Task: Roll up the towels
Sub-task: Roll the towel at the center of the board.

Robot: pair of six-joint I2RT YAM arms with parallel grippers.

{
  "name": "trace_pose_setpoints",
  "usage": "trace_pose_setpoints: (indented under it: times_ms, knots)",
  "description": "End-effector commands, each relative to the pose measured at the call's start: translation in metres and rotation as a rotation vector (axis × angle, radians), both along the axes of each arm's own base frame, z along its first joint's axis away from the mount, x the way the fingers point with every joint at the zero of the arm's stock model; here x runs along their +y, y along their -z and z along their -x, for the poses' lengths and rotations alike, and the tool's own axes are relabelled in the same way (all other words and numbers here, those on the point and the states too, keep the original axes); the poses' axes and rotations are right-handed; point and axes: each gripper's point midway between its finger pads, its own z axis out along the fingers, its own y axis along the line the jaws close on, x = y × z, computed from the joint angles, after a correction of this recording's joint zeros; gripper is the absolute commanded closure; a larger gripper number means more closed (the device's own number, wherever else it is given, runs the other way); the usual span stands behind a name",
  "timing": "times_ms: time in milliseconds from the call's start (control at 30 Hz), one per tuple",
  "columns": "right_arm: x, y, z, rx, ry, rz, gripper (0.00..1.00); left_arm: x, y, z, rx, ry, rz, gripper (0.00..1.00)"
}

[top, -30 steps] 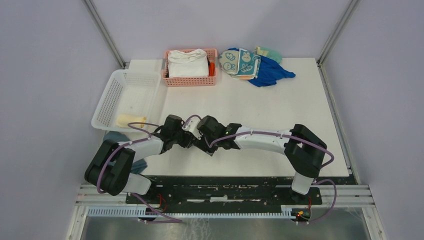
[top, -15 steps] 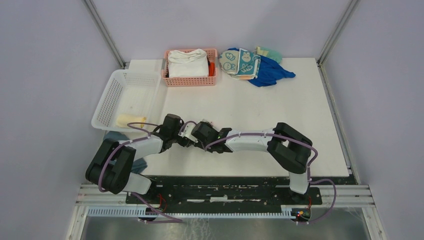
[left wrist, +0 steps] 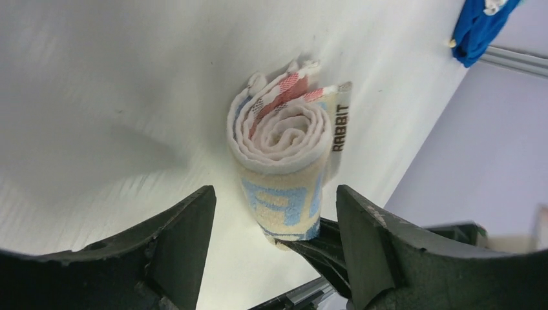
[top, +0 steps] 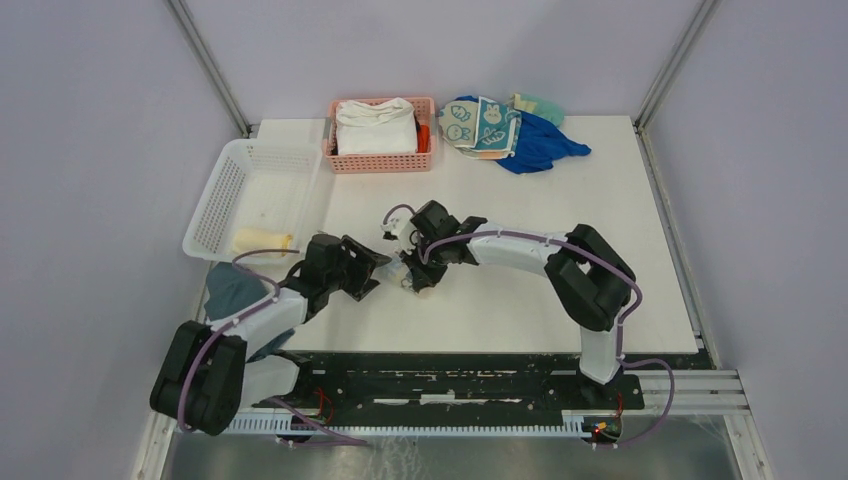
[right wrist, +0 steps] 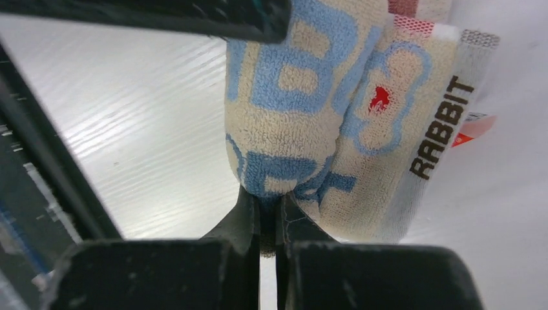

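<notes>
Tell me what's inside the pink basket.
A thick white folded cloth fills the pink basket, with something orange wedged at its right end. Whatever lies beneath the cloth is covered.

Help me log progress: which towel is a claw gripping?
The rolled beige RABBIT-lettered towel, pinched by the right claw; the yellow towel lies in the white basket, the rabbit-face towel lies far back.

Beige RABBIT towel [left wrist: 284, 168] rolled in a tight spiral.
Lies on the table [top: 560, 220]; yellow towel [top: 262, 241], seemingly rolled, well left.

The rolled towel [left wrist: 284, 161] bore "RABBIT" in dark capitals along its pale edge strip. Large blue letters wrapped around the same roll, and they could not be read whole.
</notes>
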Motion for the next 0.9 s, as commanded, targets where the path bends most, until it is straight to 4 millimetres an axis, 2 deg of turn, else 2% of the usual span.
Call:
trace_pose_setpoints:
  times_ms: [0, 133, 333, 433, 567, 700, 800, 867]
  knots:
    - [0.007, -0.008, 0.053, 0.437, -0.045, -0.127, 1.0, 0.015, -0.013, 0.003, -0.106, -0.022, -0.02, 0.24]
    - [0.015, -0.013, 0.047, 0.611, -0.009, -0.228, 0.99, 0.014, -0.022, 0.01, -0.16, -0.014, 0.027, 0.24]
    - [0.021, -0.007, 0.033, 0.814, 0.098, -0.322, 0.99, 0.004, -0.015, 0.022, -0.109, 0.038, 0.076, 0.24]
    - [0.019, 0.004, 0.026, 0.916, 0.166, -0.342, 0.99, 0.002, -0.008, 0.025, -0.09, 0.03, 0.095, 0.25]
    - [0.012, 0.029, 0.022, 1.016, 0.273, -0.314, 0.99, -0.001, -0.004, 0.022, -0.087, 0.028, 0.112, 0.28]
    - [0.009, 0.039, 0.022, 1.041, 0.312, -0.294, 0.98, -0.005, 0.001, 0.015, -0.076, 0.041, 0.102, 0.31]
    - [0.006, 0.038, 0.021, 1.001, 0.314, -0.27, 0.94, -0.007, 0.008, 0.01, -0.055, 0.041, 0.094, 0.37]
    - [0.003, 0.035, 0.019, 0.947, 0.312, -0.251, 0.88, -0.008, 0.015, 0.01, -0.028, 0.041, 0.086, 0.41]
